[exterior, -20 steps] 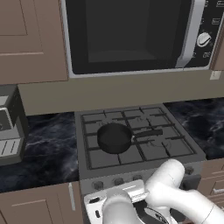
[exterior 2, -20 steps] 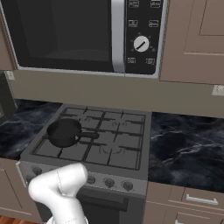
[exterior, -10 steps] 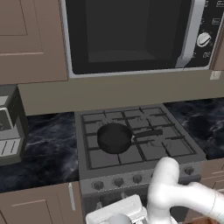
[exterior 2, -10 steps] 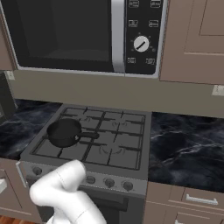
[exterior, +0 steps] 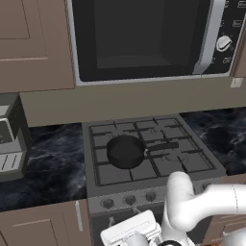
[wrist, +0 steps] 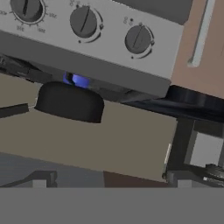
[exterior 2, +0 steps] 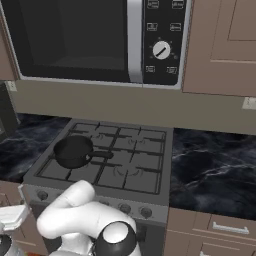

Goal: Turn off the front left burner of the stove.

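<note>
- Left base view: the stove (exterior: 144, 190) is set into the dark marble bench (exterior: 53, 158); a round black pan (exterior: 126, 151) is seated on the front left burner (exterior: 115, 166), and the knobs (exterior: 129, 200) line the front panel. The white arm (exterior: 192, 206) is folded low before the stove.
- Right base view: the microwave (exterior 2: 95, 40) is mounted above the stove (exterior 2: 100, 165).
- Hand view, rolled upside down: three knobs (wrist: 83, 22) and a blue flame (wrist: 75, 79) by the pan (wrist: 70, 103) are seen. The claw is wide open.

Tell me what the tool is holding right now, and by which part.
Nothing that can be seen. In the hand view the stove's knobs sit apart from the camera, untouched; the tool's fingertips are wide apart, so it is open.
</note>
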Robot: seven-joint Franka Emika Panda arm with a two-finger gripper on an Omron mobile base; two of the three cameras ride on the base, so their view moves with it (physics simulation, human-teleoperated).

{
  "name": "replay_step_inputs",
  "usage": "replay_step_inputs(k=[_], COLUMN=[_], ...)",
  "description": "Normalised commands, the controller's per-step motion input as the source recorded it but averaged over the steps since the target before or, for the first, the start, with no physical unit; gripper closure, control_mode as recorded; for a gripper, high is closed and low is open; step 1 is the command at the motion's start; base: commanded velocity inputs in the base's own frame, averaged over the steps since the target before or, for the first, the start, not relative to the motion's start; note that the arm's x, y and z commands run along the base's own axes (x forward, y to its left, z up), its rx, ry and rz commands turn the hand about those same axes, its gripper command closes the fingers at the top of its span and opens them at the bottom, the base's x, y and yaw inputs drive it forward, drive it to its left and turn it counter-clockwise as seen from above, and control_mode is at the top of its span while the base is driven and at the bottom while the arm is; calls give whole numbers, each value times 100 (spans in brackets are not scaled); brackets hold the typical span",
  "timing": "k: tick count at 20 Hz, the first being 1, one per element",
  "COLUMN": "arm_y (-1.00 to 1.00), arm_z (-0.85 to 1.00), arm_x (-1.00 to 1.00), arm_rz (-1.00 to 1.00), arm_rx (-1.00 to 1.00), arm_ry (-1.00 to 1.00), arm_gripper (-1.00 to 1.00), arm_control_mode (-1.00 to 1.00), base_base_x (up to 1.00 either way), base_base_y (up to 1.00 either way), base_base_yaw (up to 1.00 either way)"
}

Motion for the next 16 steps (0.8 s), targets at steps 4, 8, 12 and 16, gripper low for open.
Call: replay_step_inputs(k=[4,8,12,16], arm_y=[0,5,4,0], arm_z=[-8,-33,-32,-14], arm_x=[35,14,12,17], arm_rz=[0,0,0,0], arm_rx=[7,7,9,12], arm_ry=[-8,-7,-7,-5], arm_gripper=[-100,-100,-100,-100], arm_control_mode=[-100,-100,-100,-100], base_base_x=[0,0,0,0], base_base_y=[0,0,0,0], base_base_yaw=[0,0,0,0])
